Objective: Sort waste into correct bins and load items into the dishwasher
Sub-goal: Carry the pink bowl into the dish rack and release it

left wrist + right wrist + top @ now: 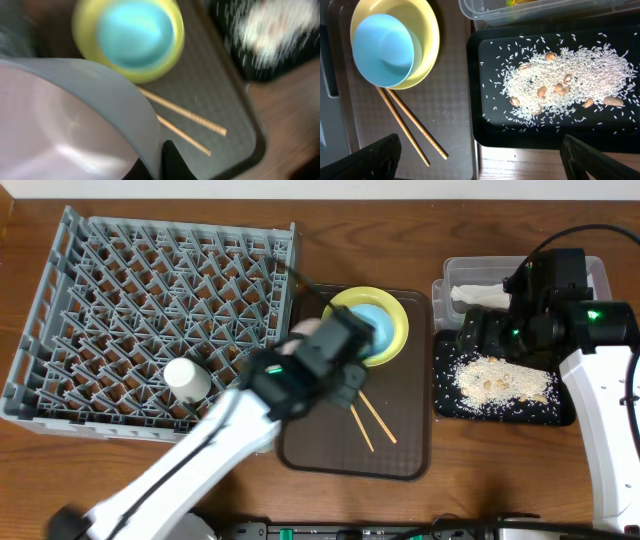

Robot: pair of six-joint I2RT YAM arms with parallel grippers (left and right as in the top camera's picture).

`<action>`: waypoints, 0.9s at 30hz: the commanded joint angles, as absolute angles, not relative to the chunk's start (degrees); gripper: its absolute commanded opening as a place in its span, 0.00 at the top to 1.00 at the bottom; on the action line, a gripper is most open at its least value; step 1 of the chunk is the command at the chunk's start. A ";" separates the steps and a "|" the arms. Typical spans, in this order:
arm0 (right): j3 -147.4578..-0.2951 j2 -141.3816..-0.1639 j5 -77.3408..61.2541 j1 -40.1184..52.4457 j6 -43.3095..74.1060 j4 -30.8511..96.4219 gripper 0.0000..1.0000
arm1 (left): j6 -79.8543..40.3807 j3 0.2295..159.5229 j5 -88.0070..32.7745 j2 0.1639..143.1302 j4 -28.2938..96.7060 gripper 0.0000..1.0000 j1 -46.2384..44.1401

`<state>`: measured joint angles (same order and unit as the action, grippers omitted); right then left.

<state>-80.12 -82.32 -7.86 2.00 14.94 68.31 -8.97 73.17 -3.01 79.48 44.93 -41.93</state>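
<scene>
Left arm: smooth white moulded link with a black wrist housing at its 1 o'clock end. There's a small green LED on that housing. It's all motion-blurred, so no screws or markings are readable.
Left gripper: black, blocky. The left wrist view shows two dark wedge-shaped fingers at 6 o'clock.
Right arm: same white link, with a boxy black housing at its 11 o'clock end. Green status lights glow on it, and a thin black cable loops off toward 2 o'clock.
Right gripper: two matte black flat-edged fingers, at 7 and 5 o'clock in the right wrist view.
</scene>
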 commanded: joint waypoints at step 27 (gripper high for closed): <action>-80.68 -81.76 -7.29 1.41 15.62 68.58 0.01 | -1.56 74.24 -86.13 94.98 36.34 0.93 21.93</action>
